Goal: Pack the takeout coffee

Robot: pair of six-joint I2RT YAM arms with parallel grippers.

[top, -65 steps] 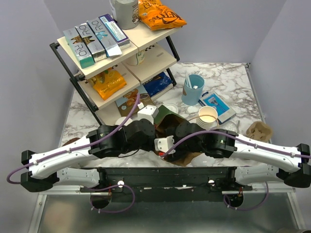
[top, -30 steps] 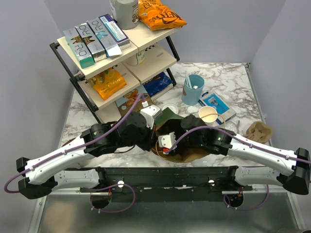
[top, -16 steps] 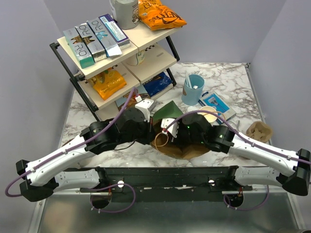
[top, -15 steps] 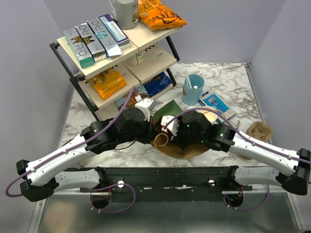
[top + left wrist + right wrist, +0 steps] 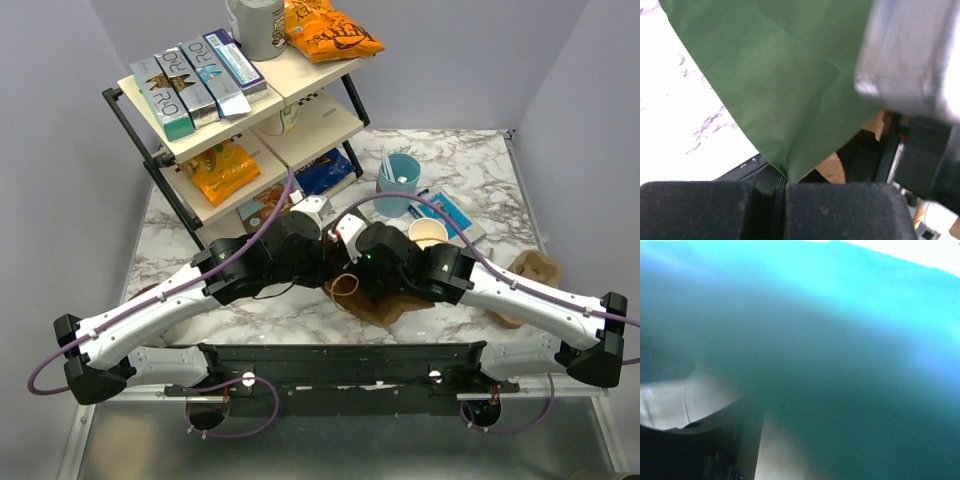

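Top view, arms: left arm and right arm meet over a brown bag in the middle of the table.
Top view, takeout coffee: not to be made out; the wrists cover that spot.
Top view, right gripper: tucked under its wrist.
Left wrist, left gripper: fingers pressed together, pinching a fold of green paper.
Right wrist, jaws: a blurred teal surface fills the view; cannot tell whether they are spread.

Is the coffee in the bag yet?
Not that I can see. Done: the left gripper has its jaws shut on an edge of the green paper bag. In hand: the right gripper is right up against the bag, grip unclear. Left: the lidded coffee cup is hidden in every view, so it likely still needs putting in.
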